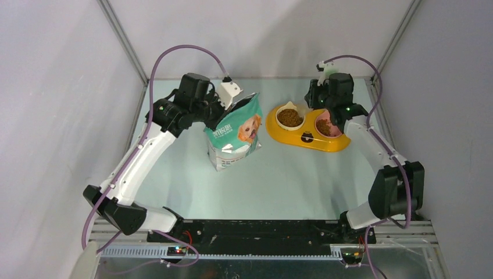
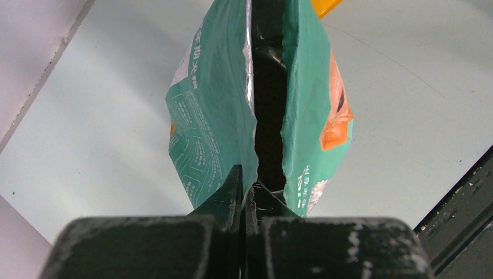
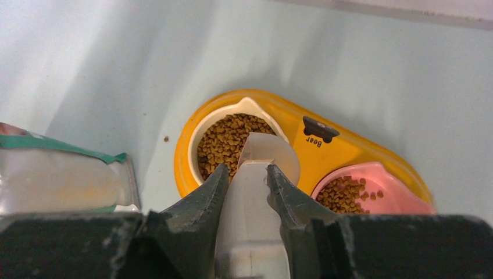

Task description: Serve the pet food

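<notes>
Setting: a pale blue-green table [image 1: 279, 180] seen from above, with two robot arms reaching away from its near edge.

Left gripper [image 2: 244, 183]: the jaws are pressed together, pinching one top edge of the bag and steadying it upright.

Bag [image 1: 235, 135]: teal and white with a golden dog printed on the front. It stands on the table at the left, leaning a little. Seen from the left wrist, its mouth is parted into a narrow dark slit, and the inside is too dark to make out.

Right gripper [image 3: 247, 172]: the jaws are partly closed, pinching the flat handle of a clear plastic scoop [image 3: 268, 152].

Scoop position: its rounded cup reaches past the fingertips and hangs over the near rim of the white bowl. Whether it touches the rim or the kibble cannot be told.

Feeder [image 3: 331, 152]: a yellow double-bowl dish with a small black bear mark between the bowls. It rests on the table to the right of the bag, near it but apart.

Pet food [image 3: 224, 142]: small brown kibble pellets lie in both compartments — a full layer in the white bowl [image 1: 289, 118] on the bag's side, and a smaller patch in the pink bowl [image 3: 375, 195] on the far side.

Stray speck [image 3: 166, 139]: one tiny brown dot sits on the table just beside the feeder's white-bowl end.
</notes>
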`<state>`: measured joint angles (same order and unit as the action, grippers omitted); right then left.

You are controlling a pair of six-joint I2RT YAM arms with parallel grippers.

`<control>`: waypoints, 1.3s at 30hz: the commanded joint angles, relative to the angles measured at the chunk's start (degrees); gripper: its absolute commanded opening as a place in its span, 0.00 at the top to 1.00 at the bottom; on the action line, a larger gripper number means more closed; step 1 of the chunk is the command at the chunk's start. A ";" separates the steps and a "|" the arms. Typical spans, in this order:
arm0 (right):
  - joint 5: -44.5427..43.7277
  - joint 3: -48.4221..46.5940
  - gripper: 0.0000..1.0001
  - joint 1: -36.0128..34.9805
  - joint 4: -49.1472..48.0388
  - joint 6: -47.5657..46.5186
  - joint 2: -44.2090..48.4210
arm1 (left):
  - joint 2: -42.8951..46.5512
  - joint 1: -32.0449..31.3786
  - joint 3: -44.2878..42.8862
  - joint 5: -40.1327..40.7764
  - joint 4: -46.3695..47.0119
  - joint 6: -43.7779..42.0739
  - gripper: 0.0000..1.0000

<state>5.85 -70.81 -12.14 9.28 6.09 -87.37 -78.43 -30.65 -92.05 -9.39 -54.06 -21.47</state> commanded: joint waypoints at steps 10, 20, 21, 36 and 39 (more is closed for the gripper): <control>22.30 -12.45 1.00 14.26 7.82 2.38 5.06 | -1.44 0.01 -2.69 -4.70 -0.38 4.30 1.00; 41.74 -22.32 1.00 12.96 17.90 -3.16 11.15 | -1.94 1.62 -1.82 -13.88 4.46 9.45 1.00; 42.03 -24.30 1.00 10.61 18.55 -3.53 11.20 | -1.79 1.64 -1.60 -14.84 5.80 10.27 1.00; 37.23 -36.04 1.00 -11.30 27.12 -8.87 6.72 | 0.75 1.65 1.80 -19.94 14.49 17.96 1.00; 35.18 -36.11 1.00 -13.92 29.07 -11.51 5.33 | 1.10 1.61 2.02 -19.89 15.06 18.46 1.00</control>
<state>44.40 -104.97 -23.27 34.96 -1.17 -79.96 -79.64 -28.51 -90.04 -24.47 -45.23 -5.74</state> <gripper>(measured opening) 0.298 0.004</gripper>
